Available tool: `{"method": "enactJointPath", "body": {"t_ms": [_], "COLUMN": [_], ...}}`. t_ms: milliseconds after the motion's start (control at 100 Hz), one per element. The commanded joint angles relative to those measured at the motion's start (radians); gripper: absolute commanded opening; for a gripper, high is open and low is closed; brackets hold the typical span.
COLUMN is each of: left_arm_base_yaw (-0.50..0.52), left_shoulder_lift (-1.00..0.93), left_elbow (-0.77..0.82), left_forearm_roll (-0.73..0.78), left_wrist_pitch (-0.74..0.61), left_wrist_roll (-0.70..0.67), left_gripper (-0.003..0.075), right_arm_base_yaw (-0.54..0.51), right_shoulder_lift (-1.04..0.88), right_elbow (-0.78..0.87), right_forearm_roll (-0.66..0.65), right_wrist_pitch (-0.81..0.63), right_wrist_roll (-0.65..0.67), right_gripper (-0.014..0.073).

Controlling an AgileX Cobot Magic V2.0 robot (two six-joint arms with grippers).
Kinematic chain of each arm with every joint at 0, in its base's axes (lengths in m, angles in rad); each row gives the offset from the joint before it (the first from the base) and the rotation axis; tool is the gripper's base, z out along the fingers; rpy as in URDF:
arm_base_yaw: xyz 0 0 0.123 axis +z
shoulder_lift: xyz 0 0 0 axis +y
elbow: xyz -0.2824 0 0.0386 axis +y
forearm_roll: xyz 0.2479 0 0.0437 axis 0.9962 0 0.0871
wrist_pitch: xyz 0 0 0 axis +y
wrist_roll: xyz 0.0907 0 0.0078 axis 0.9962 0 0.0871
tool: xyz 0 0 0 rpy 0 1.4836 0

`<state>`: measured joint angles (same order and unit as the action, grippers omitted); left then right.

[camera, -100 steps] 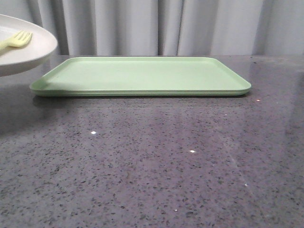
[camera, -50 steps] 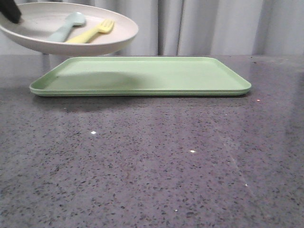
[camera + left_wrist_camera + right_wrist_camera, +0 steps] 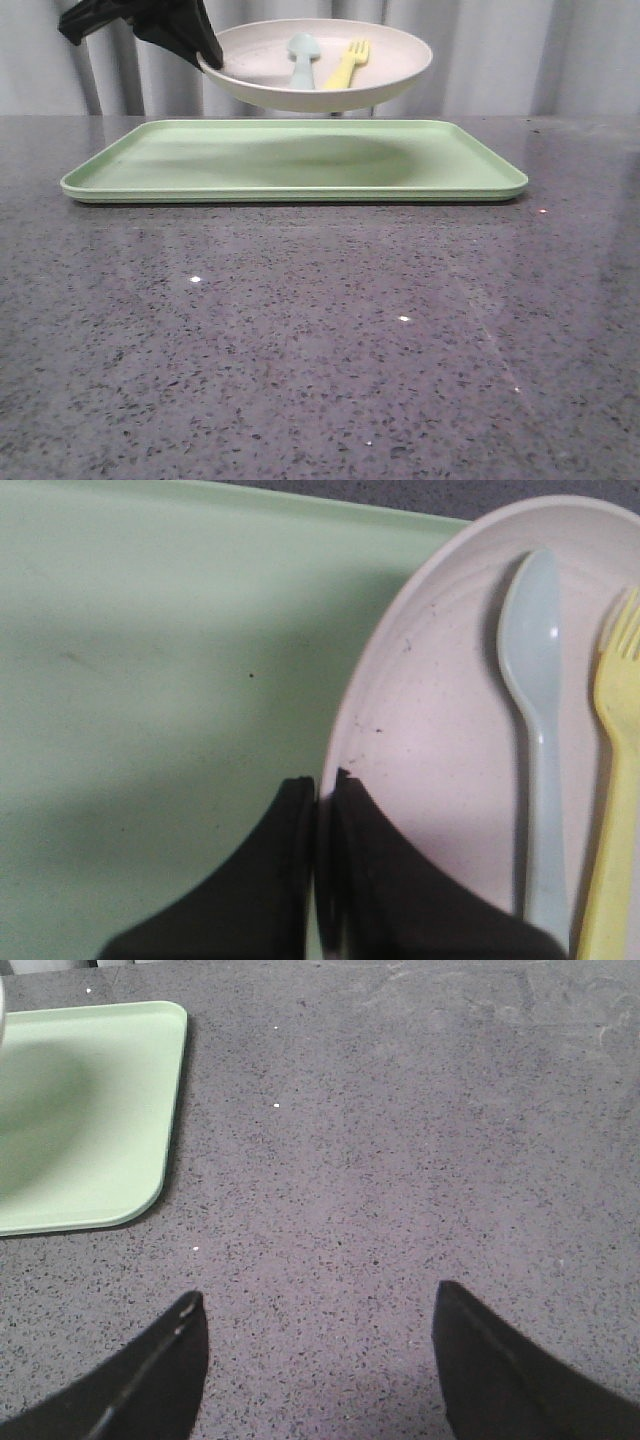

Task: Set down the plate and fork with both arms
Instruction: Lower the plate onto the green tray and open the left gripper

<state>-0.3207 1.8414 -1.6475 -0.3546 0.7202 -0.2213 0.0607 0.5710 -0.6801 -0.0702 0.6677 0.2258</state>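
speckled grey stone table (image 3: pixel 320 350) lies nearest, the right gripper (image 3: pixel 315 1360) spread wide over it, holding nothing. beyond sits the flat rectangular light-green tray (image 3: pixel 150 165). above it the left gripper (image 3: pixel 318 810) pinches the rim of the round off-white plate (image 3: pixel 270 60), held in the air, carrying the small yellow plastic fork (image 3: pixel 345 65) beside a pale blue spoon (image 3: pixel 302 60).

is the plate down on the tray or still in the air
In the air. The plate, gripped at its rim by the left pincer, hangs above the tray, its shadow beneath.
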Motion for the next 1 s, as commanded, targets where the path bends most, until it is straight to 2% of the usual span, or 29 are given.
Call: {"method": "enactJointPath", "body": {"t_ms": [0, 840, 910, 990], "left_arm_base_yaw": [-0.007, -0.007, -0.007, -0.007], "left_shoulder_lift": [-0.026, 0.047, 0.047, 0.047], "left_elbow": [-0.043, -0.043, -0.043, -0.043], "left_forearm_roll": [-0.03, -0.012, -0.012, -0.012], "left_wrist_pitch": [-0.065, -0.07, -0.067, -0.063], "left_wrist_roll": [-0.036, -0.04, -0.04, -0.04], "left_gripper": [-0.0021, -0.0019, 0.0008, 0.0086], "right_arm_base_yaw": [-0.008, -0.008, -0.008, -0.008], "right_shoulder_lift": [0.013, 0.013, 0.013, 0.013], "right_elbow": [-0.034, -0.034, -0.034, -0.034], "right_forearm_roll": [-0.008, -0.008, -0.008, -0.008], "right_wrist_pitch": [-0.07, -0.075, -0.076, -0.076], "right_wrist_roll": [-0.008, -0.008, -0.008, -0.008], "right_gripper": [0.0489, 0.0489, 0.0489, 0.0489]}}
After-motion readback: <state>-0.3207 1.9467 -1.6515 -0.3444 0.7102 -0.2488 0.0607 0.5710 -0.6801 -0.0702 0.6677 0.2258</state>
